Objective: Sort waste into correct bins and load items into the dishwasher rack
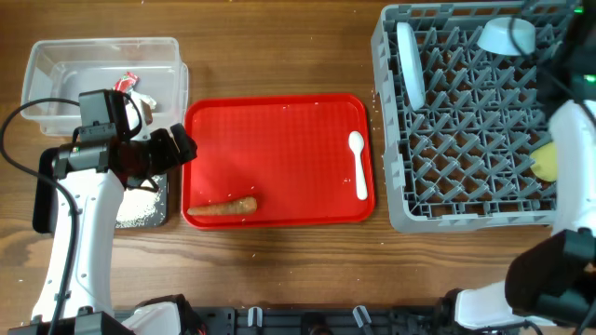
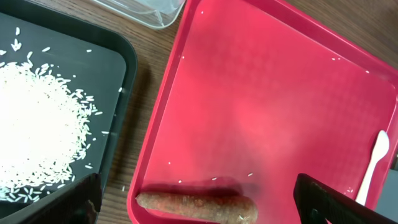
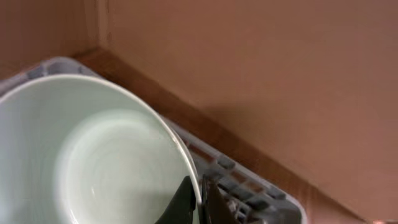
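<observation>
STATE: left gripper (image 2: 196, 186) spread above carrot (image 2: 196, 206) in red tray (image 2: 261, 93) corner | right gripper (image 3: 200, 202) pinches white bowl (image 3: 93, 162) rim over rack (image 3: 249, 186) corner | RISK: if you release early, bowl tips off pegs; carrot may roll from the 2 fingers.

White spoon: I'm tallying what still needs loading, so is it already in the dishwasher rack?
No, the white spoon lies on the red tray, outside the dishwasher rack.

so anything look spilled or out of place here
Yes: a few stray rice grains lie scattered on the red tray, outside the black tray holding the rice pile. One seems to sit on the table between them.
</observation>
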Available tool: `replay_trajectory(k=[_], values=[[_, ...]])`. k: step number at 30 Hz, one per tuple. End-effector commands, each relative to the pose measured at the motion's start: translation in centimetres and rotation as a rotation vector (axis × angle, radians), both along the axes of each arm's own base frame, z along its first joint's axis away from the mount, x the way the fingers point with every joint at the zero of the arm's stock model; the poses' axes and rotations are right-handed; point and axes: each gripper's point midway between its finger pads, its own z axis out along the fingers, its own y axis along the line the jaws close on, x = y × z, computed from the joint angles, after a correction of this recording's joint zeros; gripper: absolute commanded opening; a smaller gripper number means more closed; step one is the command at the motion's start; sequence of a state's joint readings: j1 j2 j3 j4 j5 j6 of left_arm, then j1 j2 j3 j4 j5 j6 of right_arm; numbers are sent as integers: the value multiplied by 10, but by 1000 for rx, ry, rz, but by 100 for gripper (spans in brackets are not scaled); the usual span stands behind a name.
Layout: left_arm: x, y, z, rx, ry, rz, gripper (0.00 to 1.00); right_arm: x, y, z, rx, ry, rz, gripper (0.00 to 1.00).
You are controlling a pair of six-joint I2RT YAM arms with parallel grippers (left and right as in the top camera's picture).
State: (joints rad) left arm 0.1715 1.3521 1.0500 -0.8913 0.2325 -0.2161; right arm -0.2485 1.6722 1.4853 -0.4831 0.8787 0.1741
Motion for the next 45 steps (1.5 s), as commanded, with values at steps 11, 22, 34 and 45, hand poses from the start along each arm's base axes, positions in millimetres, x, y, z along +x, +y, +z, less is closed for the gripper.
replay_trajectory(k=[11,22,34,45], values=[[1,2,2,-6,4,14,98,27,49,-88,-229,366,42,4],[-1,1,1,-7,12,14,98,93,65,-63,-481,664,424,4],[-1,2,1,-6,8,14,98,79,71,-115,-514,819,541,4],[1,2,2,-5,2,14,98,73,97,-110,-494,651,434,40]])
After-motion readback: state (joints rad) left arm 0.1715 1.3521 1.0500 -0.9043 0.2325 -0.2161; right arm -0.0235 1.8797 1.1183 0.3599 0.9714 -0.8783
